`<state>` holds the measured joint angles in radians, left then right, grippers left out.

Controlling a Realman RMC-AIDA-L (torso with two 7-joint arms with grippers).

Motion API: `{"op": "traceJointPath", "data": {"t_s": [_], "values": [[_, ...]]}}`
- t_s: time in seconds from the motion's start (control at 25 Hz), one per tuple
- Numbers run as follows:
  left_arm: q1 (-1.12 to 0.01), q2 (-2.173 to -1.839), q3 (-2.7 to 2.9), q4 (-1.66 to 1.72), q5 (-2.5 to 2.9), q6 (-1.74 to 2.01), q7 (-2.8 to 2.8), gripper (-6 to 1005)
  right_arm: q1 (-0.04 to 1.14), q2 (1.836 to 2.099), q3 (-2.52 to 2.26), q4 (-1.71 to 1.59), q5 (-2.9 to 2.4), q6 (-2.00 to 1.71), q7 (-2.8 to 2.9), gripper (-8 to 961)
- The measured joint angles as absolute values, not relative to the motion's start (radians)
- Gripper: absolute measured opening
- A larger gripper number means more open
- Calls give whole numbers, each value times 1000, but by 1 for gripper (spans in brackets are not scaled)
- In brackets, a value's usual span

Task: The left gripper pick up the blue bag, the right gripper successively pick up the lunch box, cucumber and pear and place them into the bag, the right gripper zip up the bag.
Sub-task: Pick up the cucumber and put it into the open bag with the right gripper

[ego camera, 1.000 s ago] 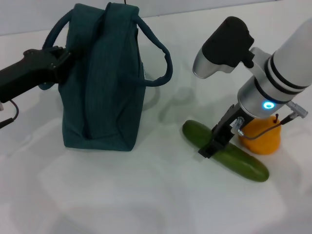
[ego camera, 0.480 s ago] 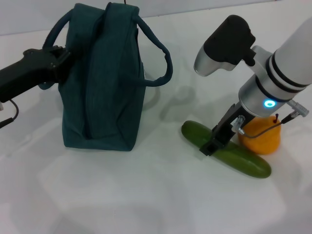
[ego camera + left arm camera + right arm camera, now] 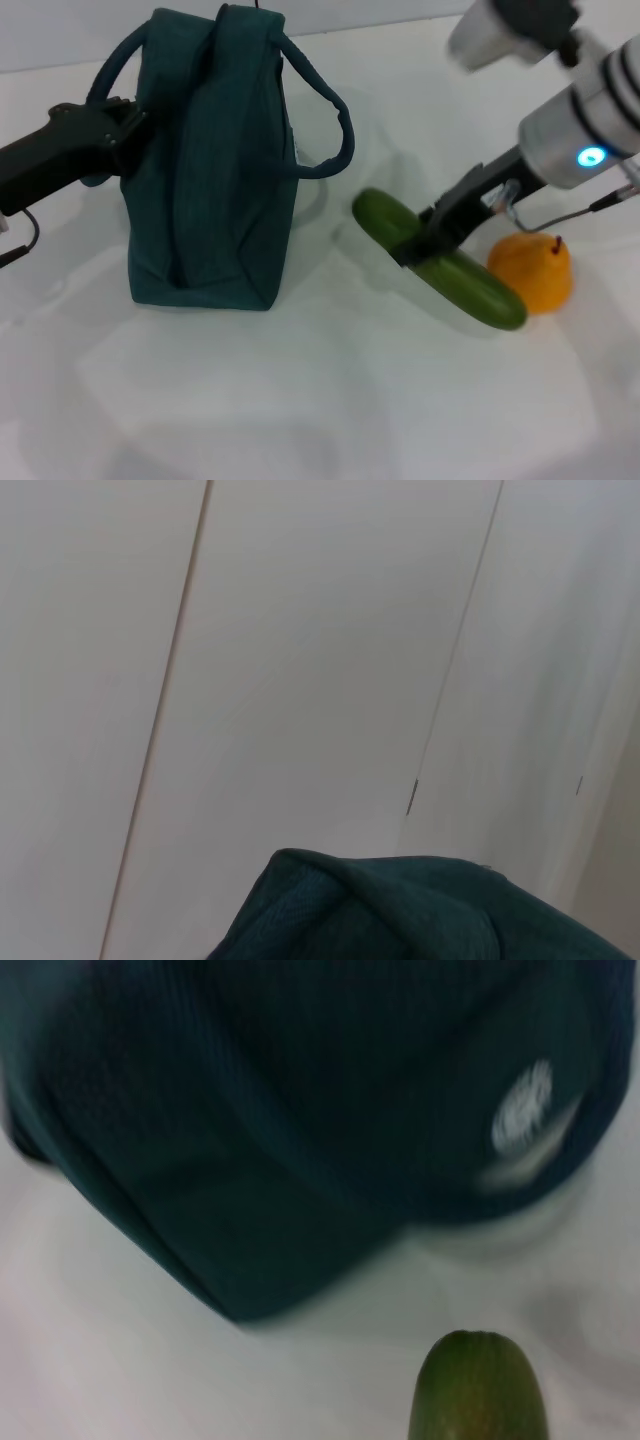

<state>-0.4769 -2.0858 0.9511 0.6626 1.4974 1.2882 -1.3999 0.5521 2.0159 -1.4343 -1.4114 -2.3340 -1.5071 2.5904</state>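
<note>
right gripper [image 3: 425,243] risen with cucumber [image 3: 440,260], carried toward bag [image 3: 210,160], pear [image 3: 532,272] uncovered

White table [image 3: 300,400]; blue bag [image 3: 210,170], pear [image 3: 532,272] resting on it

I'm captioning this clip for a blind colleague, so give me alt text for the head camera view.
The right gripper is shut on a long glossy green cucumber, lifted beside a plump orange-yellow pear on a white table. The left gripper holds an upright dark teal fabric bag at its handle side.
</note>
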Motion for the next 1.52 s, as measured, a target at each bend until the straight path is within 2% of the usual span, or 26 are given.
{"op": "traceJointPath", "data": {"t_s": [0.4,0.6,1.2,1.52], "values": [[-453,-2087,953,656,1424,1325,-1325,56,457,2013,-1070,-1390,-1872,-1597,2284,629],[-446,-2089,953,655,1419,1362,-1317,56,451,2012,-961,-1294,-1612,-1624,2121,640],[-455,-2090,1006,643,1419,1459,-1312,56,681,2009,-916,-897,-1419,-1544,1811,670],[-486,-2091,1031,631,1420,1457,-1311,56,798,2020,-947,-720,-1400,-1431,1641,686]]}}
